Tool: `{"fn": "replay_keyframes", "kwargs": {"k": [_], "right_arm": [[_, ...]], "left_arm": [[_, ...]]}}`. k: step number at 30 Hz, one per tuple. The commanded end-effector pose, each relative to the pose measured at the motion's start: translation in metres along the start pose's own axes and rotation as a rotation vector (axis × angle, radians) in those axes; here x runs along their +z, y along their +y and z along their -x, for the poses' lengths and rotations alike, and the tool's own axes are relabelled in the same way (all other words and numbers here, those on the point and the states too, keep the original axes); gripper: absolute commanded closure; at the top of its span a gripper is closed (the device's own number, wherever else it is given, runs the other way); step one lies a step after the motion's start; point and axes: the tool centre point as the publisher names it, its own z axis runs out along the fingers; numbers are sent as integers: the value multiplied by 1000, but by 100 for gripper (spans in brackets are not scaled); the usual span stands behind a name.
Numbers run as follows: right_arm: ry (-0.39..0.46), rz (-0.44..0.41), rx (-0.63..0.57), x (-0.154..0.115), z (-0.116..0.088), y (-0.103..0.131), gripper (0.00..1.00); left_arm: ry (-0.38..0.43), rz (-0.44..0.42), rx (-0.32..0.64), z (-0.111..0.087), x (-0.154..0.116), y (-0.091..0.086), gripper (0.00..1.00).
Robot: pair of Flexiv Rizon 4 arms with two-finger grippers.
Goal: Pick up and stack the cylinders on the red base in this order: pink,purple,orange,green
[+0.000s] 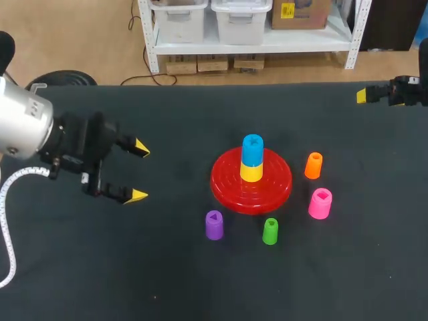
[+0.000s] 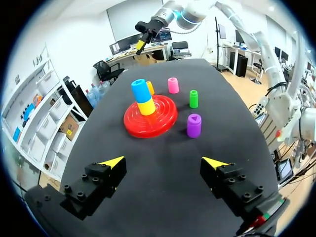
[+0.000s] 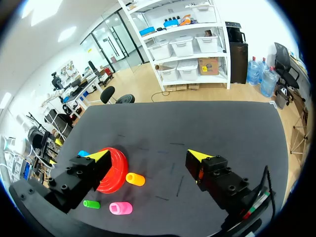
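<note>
left claw [image 2: 164,161] and right claw [image 3: 149,154] gape empty; purple cylinder [image 2: 194,125] shows from left wrist, not right wrist.

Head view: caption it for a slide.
Left gripper open; red base bears yellow cylinder under blue cylinder; pink cylinder, purple cylinder, orange cylinder and green cylinder stand loose around it.

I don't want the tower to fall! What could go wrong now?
The blue cylinder and yellow cylinder already sit on the red base, so the pink cylinder may end up high and wobbly. It also stands near the orange cylinder; a grab there might knock orange over.
</note>
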Motion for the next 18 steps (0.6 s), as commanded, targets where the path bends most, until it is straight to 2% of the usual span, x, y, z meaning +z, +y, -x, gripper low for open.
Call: {"fn": "replay_keyframes", "kwargs": {"k": [1,18], "right_arm": [[0,-2,0,0,0,0,0],[0,-2,0,0,0,0,0]], "left_arm": [[-5,-7,5,-2,1,5,0],[-8,-28,33,-3,2,9,0]]}}
